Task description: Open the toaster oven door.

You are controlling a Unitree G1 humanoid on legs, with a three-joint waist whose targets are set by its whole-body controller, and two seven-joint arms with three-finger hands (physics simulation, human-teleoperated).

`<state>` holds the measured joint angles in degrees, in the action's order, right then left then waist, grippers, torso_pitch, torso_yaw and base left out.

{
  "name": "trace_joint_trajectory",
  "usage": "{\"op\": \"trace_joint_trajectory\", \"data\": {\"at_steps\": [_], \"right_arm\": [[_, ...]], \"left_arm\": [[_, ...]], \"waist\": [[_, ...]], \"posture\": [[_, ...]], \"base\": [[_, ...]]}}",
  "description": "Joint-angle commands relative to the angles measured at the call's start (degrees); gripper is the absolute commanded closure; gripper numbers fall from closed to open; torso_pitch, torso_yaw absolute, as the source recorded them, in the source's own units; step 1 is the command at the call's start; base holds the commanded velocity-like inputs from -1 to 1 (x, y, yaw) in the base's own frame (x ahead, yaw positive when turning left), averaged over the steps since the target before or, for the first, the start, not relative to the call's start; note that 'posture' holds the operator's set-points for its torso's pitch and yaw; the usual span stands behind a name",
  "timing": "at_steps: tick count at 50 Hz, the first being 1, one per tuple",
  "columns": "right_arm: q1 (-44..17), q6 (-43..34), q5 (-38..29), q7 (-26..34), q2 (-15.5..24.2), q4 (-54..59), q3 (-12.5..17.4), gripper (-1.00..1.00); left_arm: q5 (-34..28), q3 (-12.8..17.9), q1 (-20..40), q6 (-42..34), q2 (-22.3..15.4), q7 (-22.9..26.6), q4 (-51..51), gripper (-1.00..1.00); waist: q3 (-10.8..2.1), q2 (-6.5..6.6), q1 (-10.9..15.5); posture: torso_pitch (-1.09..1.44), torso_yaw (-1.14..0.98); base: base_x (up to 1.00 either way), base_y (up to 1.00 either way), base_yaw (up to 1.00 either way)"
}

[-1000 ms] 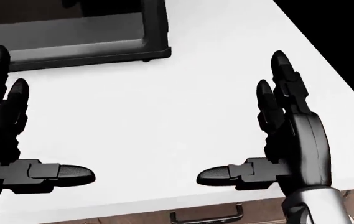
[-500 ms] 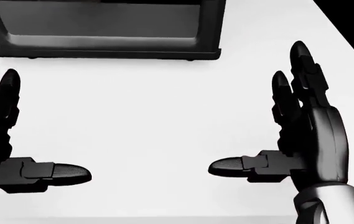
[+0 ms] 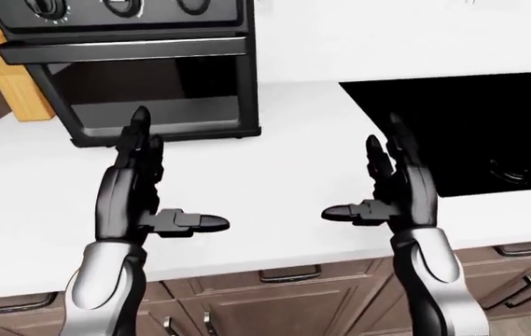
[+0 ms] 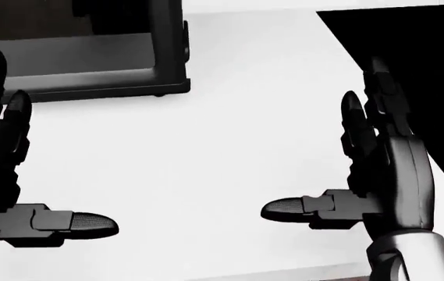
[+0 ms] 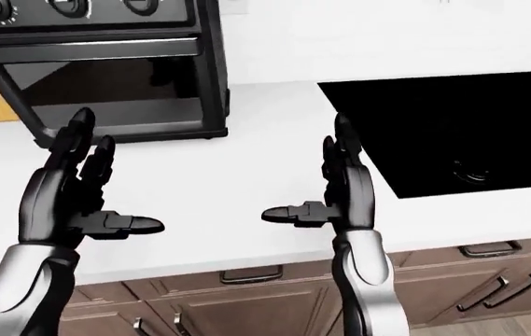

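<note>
The black toaster oven [image 3: 143,70] stands on the white counter at the upper left of the left-eye view. It has knobs along its top, a horizontal handle bar [image 3: 125,50] and a glass door [image 3: 153,94] that looks closed. My left hand [image 3: 176,171] is open, palm inward, with its fingertips reaching above the oven's lower edge in the eye views. My right hand [image 3: 358,175] is open and empty over the counter, to the right of the oven. Neither hand touches the oven. The head view shows only the oven's lower part [image 4: 89,64].
A black cooktop [image 3: 470,133] is set into the white counter [image 3: 283,154] at the right. A wooden knife block [image 3: 13,80] stands left of the oven. Brown drawers with handles [image 3: 288,274] run below the counter edge.
The head view has swung: the oven slid right, then back left, and the cooktop now fills the upper right. Both hands stay open in the same pose.
</note>
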<state>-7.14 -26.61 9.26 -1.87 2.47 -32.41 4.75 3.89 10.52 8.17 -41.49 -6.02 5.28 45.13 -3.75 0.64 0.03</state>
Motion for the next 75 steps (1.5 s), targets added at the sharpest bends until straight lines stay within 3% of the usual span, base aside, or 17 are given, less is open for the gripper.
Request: {"op": "trace_joint_trajectory", "data": {"at_steps": [1, 16, 30, 43, 57, 61, 67, 72, 75], "right_arm": [[-1.1, 1.7, 0.0, 0.1, 0.0, -2.1, -0.2, -1.00], [-1.1, 1.4, -0.8, 0.2, -0.3, -2.1, -1.0, -1.00], [-0.6, 2.5, -1.1, 0.4, -0.6, -1.4, -1.3, -1.00], [-0.6, 4.2, -1.3, 0.8, -0.7, 0.3, -1.6, -1.00], [-0.5, 2.8, -1.1, 0.6, -0.7, -1.4, -1.4, -1.00], [-0.5, 3.6, -1.1, 0.7, -0.7, -0.6, -1.5, -1.00], [-0.6, 4.7, -1.2, 0.8, -0.7, 0.8, -1.4, -1.00], [-0.6, 4.6, -1.0, 0.7, -0.6, 0.7, -1.3, -1.00], [-0.7, 4.4, -1.0, 0.6, -0.6, 0.5, -1.3, -1.00]], "left_arm": [[0.0, 0.3, 1.0, 2.1, -0.4, -0.1, 1.3, -1.00], [0.4, 0.7, 1.3, 2.6, -0.7, 0.0, 1.1, -1.00], [0.4, 0.5, 0.4, 4.1, -0.5, -0.2, 0.0, -1.00], [-0.3, -0.1, 0.4, 4.8, -0.4, 0.2, -0.3, -1.00], [-5.6, -2.5, 7.2, -0.1, -2.1, 2.0, -1.5, -1.00], [-12.8, -4.3, 12.3, 1.0, -5.3, 3.2, -6.4, -1.00], [-25.7, -8.0, 17.1, 6.1, -5.7, 7.4, -16.7, -1.00], [-40.3, -7.8, 22.4, 17.3, -7.1, 6.2, -27.3, -1.00], [-45.5, -7.5, 23.8, 20.9, -6.4, 6.8, -29.7, -1.00]], "waist": [[-0.99, -0.19, 0.0], [-6.21, -0.40, 0.3], [-8.40, -0.33, 0.6], [-12.54, -0.24, 0.9], [-13.85, -0.27, 1.0], [-13.94, -0.32, 0.9], [-13.92, -0.55, 0.9], [-13.86, -0.69, 0.8], [-13.74, -0.83, 0.5]], "posture": [[-0.12, 0.00], [-0.21, 0.00], [-0.24, 0.00], [-0.35, 0.00], [-0.38, 0.00], [-0.38, 0.00], [-0.38, 0.00], [-0.38, 0.00], [-0.38, 0.00]], "base": [[0.00, 0.00, 0.00], [0.00, 0.00, 0.00], [0.00, 0.00, 0.00], [0.00, 0.00, 0.00], [0.00, 0.00, 0.00], [0.00, 0.00, 0.00], [0.00, 0.00, 0.00], [0.00, 0.00, 0.00], [0.00, 0.00, 0.00]]}}
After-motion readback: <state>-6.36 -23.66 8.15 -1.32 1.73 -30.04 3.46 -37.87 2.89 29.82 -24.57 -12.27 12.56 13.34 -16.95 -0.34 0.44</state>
